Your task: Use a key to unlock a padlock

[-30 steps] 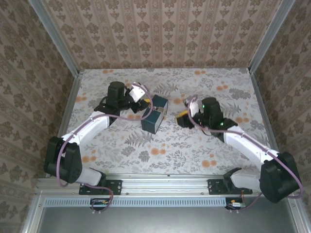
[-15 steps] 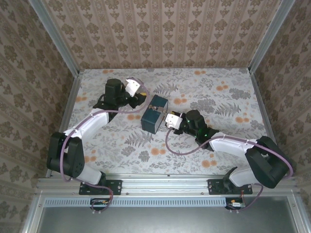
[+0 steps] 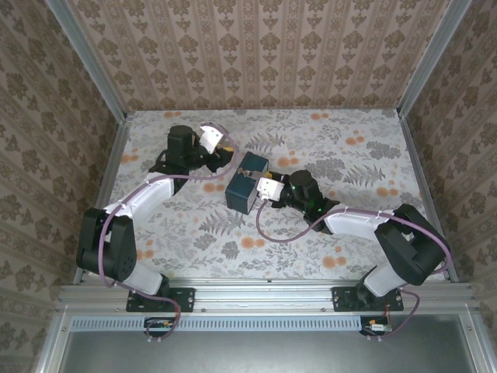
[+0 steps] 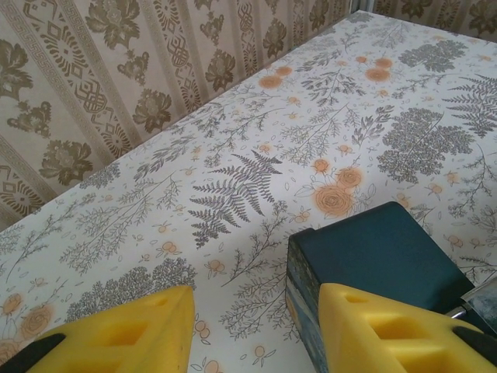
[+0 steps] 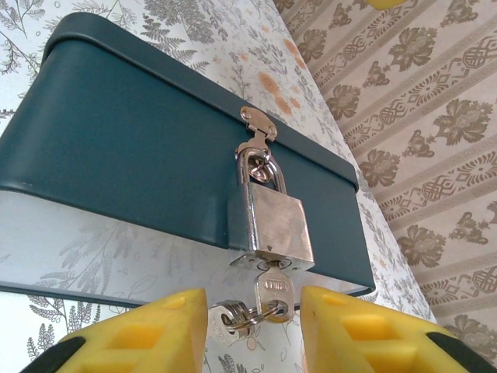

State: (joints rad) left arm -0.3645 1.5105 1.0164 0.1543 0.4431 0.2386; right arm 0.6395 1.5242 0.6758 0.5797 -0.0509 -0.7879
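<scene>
Padlock point(image 5: 272, 225), one only and silvery, hangs from the latch point(image 5: 256, 124) of the single dark blue box point(image 5: 132, 132) on the table point(image 4: 233, 155). One key point(image 5: 274, 291) sits in its underside. The right gripper point(image 5: 252, 301) is spread either side of that key. The left gripper point(image 4: 255, 294) is spread and empty beside the box.

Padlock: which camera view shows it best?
Right wrist: the padlock hangs large and sharp from the hasp on the box, key in its underside. From the top external view it is too small to make out on the box; the left wrist catches a metal glint beside the box, unidentifiable.
</scene>
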